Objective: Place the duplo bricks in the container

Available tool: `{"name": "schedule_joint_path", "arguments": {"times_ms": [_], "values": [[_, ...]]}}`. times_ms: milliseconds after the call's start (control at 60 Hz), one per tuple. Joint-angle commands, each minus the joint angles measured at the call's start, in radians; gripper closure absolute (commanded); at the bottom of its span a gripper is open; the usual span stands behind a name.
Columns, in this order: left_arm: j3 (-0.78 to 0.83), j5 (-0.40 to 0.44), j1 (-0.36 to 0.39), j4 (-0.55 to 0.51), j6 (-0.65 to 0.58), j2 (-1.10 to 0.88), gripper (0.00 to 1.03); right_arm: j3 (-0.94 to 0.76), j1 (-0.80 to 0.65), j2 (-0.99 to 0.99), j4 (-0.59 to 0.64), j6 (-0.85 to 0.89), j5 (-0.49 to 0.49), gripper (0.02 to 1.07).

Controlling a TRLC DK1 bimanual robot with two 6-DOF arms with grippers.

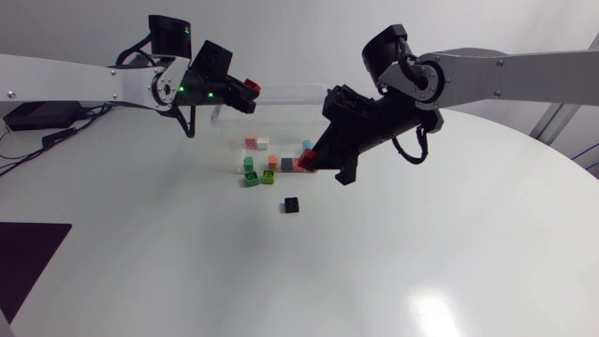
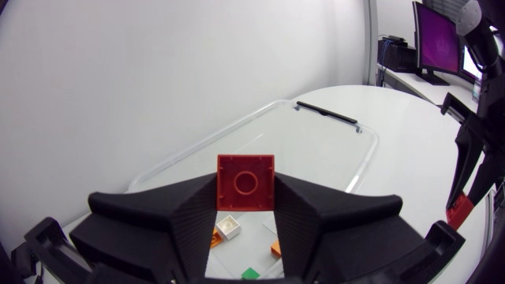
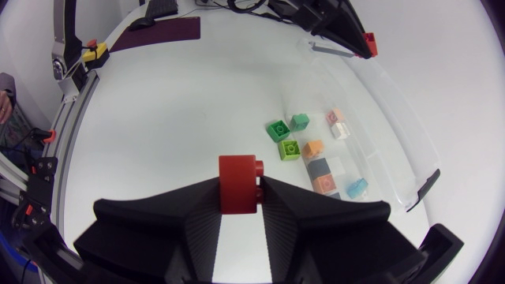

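Grippers each pinch one brick: left gripper (image 1: 241,91) holds a red brick (image 2: 246,182) above the clear container (image 2: 205,143), and right gripper (image 1: 314,161) holds a second red brick (image 3: 238,183) near its wall, over loose bricks (image 3: 313,147). Release from the right position may drop the brick outside the wall.

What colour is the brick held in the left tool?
Red. The brick shows best in the left wrist view.

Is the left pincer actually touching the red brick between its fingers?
Touching. The left wrist view shows the red duplo brick pressed between both fingers of the left pincer, no gap on either side.
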State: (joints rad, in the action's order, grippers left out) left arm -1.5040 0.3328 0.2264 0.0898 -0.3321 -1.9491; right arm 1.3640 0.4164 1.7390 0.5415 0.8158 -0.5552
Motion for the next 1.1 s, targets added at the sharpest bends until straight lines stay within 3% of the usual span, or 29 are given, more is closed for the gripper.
{"name": "schedule_joint_path", "arguments": {"times_ms": [0, 50, 133, 167, 383, 500, 917, 1083], "values": [[-0.056, -0.029, 0.011, 0.022, 0.036, -0.045, 0.58, -0.025, -0.013, -0.015, -0.02, -0.024, -0.014, 0.85], [-0.064, -0.052, 0.014, 0.018, 0.044, -0.05, 0.51, -0.022, -0.016, -0.015, -0.023, -0.03, -0.014, 0.85], [-0.059, -0.086, 0.022, 0.01, 0.045, -0.04, 0.13, -0.014, -0.024, -0.016, -0.031, -0.04, -0.014, 0.85], [-0.051, -0.087, 0.024, 0.007, 0.045, -0.028, 0.05, -0.008, -0.028, -0.016, -0.032, -0.044, -0.017, 0.85], [0.044, -0.086, 0.019, -0.03, 0.033, 0.093, 0.05, 0.03, -0.042, -0.012, -0.066, -0.092, -0.02, 0.85], [0.091, -0.078, 0.016, -0.104, -0.016, 0.159, 0.05, 0.049, -0.044, -0.01, -0.1, -0.13, -0.02, 0.85], [0.289, 0.118, -0.053, -0.236, -0.209, 0.288, 0.06, 0.127, -0.048, 0.042, -0.184, -0.231, -0.02, 0.85], [0.347, 0.158, -0.068, -0.249, -0.274, 0.286, 0.06, 0.164, -0.047, 0.073, -0.212, -0.264, -0.018, 0.85]]}}
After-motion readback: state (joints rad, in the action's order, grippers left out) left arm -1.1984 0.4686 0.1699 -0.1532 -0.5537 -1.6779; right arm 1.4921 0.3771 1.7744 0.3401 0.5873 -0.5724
